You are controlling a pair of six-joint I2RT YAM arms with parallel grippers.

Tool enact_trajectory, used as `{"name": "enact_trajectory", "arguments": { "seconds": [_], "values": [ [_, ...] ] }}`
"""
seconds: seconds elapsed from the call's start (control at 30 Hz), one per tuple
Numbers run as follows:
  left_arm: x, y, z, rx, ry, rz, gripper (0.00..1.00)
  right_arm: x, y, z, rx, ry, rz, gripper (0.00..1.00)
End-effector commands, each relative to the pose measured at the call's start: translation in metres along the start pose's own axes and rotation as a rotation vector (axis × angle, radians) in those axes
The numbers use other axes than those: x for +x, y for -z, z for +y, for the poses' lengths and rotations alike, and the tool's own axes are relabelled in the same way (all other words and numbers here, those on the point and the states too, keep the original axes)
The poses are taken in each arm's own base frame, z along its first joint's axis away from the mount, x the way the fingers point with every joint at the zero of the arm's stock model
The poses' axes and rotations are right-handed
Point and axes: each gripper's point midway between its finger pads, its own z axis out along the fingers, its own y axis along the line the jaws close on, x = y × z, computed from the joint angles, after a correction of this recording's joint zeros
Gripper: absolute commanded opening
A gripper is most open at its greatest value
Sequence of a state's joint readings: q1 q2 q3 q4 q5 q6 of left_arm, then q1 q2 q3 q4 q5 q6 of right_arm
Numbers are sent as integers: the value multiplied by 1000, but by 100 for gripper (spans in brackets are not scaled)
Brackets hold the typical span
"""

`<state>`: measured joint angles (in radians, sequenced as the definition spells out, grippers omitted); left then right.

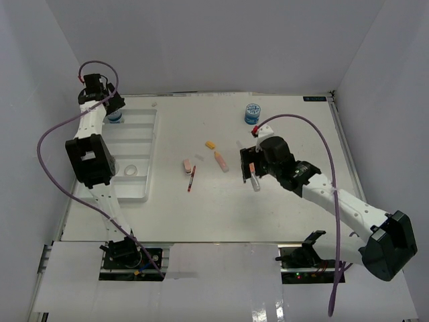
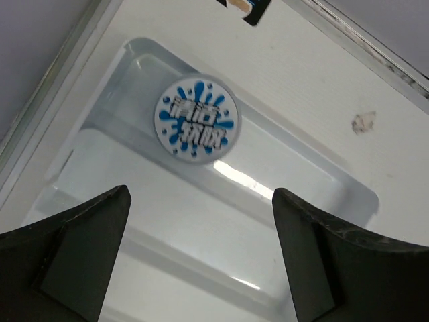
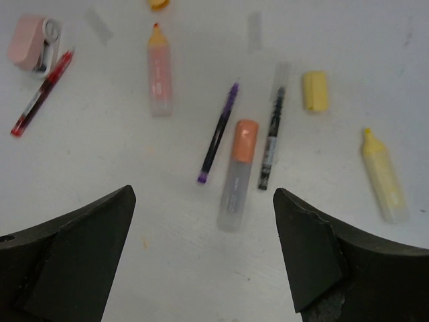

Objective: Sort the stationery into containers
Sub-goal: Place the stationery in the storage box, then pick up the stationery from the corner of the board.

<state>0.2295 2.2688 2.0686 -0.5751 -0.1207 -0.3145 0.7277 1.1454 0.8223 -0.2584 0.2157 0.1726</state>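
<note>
Left gripper (image 2: 201,194): jaws spread wide, nothing between, hanging above the far end of the flat white plastic tray with raised dividers (image 2: 348,184). Directly below, lid up in the tray's far compartment and apart from both fingers: round tub with a blue-and-white splash label (image 2: 196,119). By the look of it, already sorted; no reason to touch again.

Right gripper (image 3: 204,194): jaws likewise wide apart and empty, hovering over loose stationery on the white tabletop (image 1: 201,221), well apart from the tray. Nearest below: marker with an orange cap and frosted translucent barrel (image 3: 238,174), flanked by a thin purple pen (image 3: 218,133) on one side and a thin black pen (image 3: 271,137) on the other, both just beside it. Further out: pale yellow marker (image 3: 384,176), small yellow eraser (image 3: 314,90), pink marker with an orange tip (image 3: 159,70), thin red pen (image 3: 41,94) against a pink stapler (image 3: 30,41). In the top view, second blue-white tub (image 1: 253,113) at the far side of the table and small clear roll (image 1: 131,170) inside the tray.

Orange-capped marker judged light, rigid, smooth plastic; round barrel, so likely to roll or slip. Best taken across the barrel near mid-length, fingers square to the long axis, to avoid tipping. Worth minding the two pens alongside, easily nudged or pinched in the same closing. Thin pens probably harder: low on the surface, little to bite on.
</note>
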Motion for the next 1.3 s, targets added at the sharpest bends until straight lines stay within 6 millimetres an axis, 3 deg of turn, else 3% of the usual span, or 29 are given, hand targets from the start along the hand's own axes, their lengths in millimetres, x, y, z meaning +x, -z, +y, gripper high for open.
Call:
{"name": "enact_trajectory", "arguments": {
  "seconds": [0.0, 0.03, 0.07, 0.1, 0.13, 0.17, 0.2, 0.23, 0.27, 0.3, 0.33, 0.37, 0.4, 0.43, 0.5, 0.57, 0.6, 0.63, 0.67, 0.7, 0.73, 0.77, 0.8, 0.87, 1.0, 1.27],
  "values": [
    [-38, 88, -37, 158, 5, -87, 98, -46, 0, -42, 131, -59, -57, 90],
    [-26, 107, -48, 186, -15, -72, 98, -47, -8, -52, 168, -62, -44, 90],
    [-17, 117, -55, 206, -26, -61, 98, -66, -8, -58, 182, -70, -74, 90],
    [-4, 129, -71, 235, -49, -50, 98, -72, -11, -72, 215, -81, -73, 90],
    [-4, 155, -80, 265, -59, -72, 98, -79, -14, -77, 218, -90, -75, 90],
    [27, 156, -82, 266, -82, -17, 98, -78, -27, -83, 226, -98, -49, 90],
    [47, 170, -103, 308, -123, -1, 98, -94, -28, -96, 247, -118, -73, 90],
    [54, 196, -118, 355, -146, -27, 98, -92, -43, -103, 253, -120, -48, 90],
    [92, 195, -115, 355, -174, 40, 98, -98, -48, -109, 263, -115, -51, 90],
    [115, 210, -130, 396, -209, 65, 98, -112, -52, -120, 286, -118, -76, 90],
    [121, 230, -135, 434, -194, 53, 98, -112, -70, -126, 284, -97, -63, 90],
    [139, 241, -141, 487, -211, 83, 98, -117, -78, -129, 275, -92, -72, 90],
    [176, 243, -137, 493, -251, 143, 98, -122, -86, -134, 271, -94, -82, 90],
    [177, 257, -135, 517, -263, 111, 98, -129, -103, -136, 255, -90, -93, 90],
    [209, 256, -120, 507, -309, 140, 98, -136, -120, -142, 246, -79, -97, 90],
    [206, 266, -112, 528, -320, 82, 98, -141, -146, -149, 249, -52, -85, 90],
    [218, 263, -104, 521, -327, 90, 98, -129, -166, -151, 246, -48, -49, 90],
    [215, 266, -106, 545, -324, 59, 98, -143, -172, -153, 247, -28, -72, 90],
    [216, 269, -107, 566, -326, 54, 98, -145, -179, -156, 247, 9, -68, 90],
    [215, 272, -107, 578, -320, 42, 98, -146, -187, -157, 243, 23, -68, 90],
    [218, 270, -106, 583, -318, 40, 98, -134, -204, -159, 237, 33, -39, 90],
    [220, 269, -105, 582, -321, 38, 98, -146, -207, -161, 240, 50, -63, 90],
    [222, 268, -104, 578, -322, 38, 98, -136, -221, -165, 246, 57, -37, 90],
    [227, 264, -100, 567, -329, 42, 98, -145, -229, -172, 273, 64, -54, 90],
    [230, 260, -97, 554, -335, 45, 98, -133, -251, -185, 297, 50, -32, 90],
    [234, 255, -94, 536, -352, 59, 98, -124, -269, -196, 288, 54, -29, 90]
  ]
}}
